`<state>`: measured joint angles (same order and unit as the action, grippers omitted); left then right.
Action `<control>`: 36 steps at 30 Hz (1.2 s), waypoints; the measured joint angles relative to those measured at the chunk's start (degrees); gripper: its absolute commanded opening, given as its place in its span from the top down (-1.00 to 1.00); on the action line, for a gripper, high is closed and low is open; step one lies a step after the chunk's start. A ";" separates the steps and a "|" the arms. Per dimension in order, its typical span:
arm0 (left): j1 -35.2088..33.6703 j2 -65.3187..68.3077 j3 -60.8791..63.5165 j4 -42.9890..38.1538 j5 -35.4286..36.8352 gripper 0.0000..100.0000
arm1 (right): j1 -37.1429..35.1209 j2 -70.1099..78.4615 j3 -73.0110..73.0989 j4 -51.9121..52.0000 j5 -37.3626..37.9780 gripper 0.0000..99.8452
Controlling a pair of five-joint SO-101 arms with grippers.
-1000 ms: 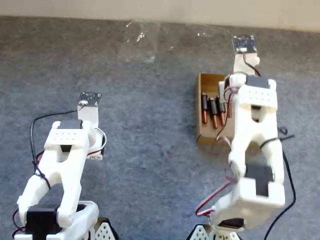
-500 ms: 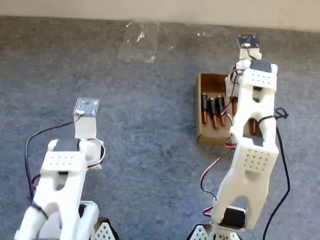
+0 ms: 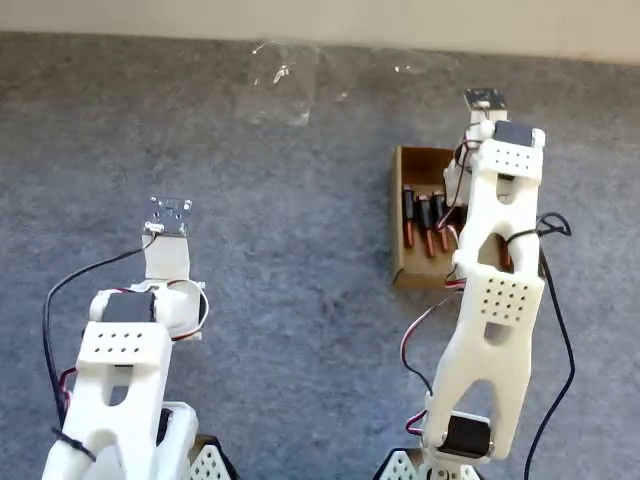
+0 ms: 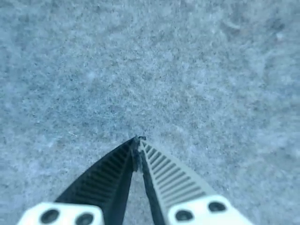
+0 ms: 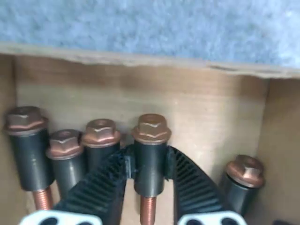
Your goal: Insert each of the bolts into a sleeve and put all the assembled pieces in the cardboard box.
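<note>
the open brown cardboard box (image 3: 399, 230) sits on the grey carpet-like table cover (image 3: 300, 250), on the right side of the scene, about midway between near and far. the white right arm (image 3: 495, 300) stretches over it from the near edge and covers the box's right part. by the box's left wall, three assembled pieces (image 3: 409, 215) lie side by side. each is a black cylindrical sleeve with a copper-coloured bolt pushed through it.

the right wrist view looks into the box (image 5: 140, 89) and shows five such pieces against its brown floor. the right gripper (image 5: 149, 159) is slightly open around one of them. its two ribbed black fingers (image 5: 101, 187) are on both sides of the black sleeve (image 5: 150, 176), just below the flanged hex bolt head (image 5: 151, 129). the bolt's threaded end (image 5: 148, 208) sticks out of the sleeve between the fingers. three other pieces stand in a row close on one side of this one, and the fifth piece (image 5: 241, 180) lies apart on the other side, near a box wall. whether the piece between the fingers touches the box floor cannot be told.

the white left arm (image 3: 120, 350) is at the near left, well apart from the box. the left gripper (image 4: 139, 140) is clenched on nothing, its black ribbed finger and pale ribbed finger meeting at the tips above bare grey cover.

a crumpled clear plastic bag (image 3: 280, 85) lies on the cover at the far side, left of the box.
</note>
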<state>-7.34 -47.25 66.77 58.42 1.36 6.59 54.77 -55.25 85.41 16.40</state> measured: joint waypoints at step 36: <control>-2.73 -26.29 8.35 -1.49 0.00 0.99 | -5.71 -0.18 -26.37 14.51 -5.01 0.72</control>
<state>-10.07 -73.54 75.12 56.92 1.36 0.88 54.59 -81.63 99.91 11.38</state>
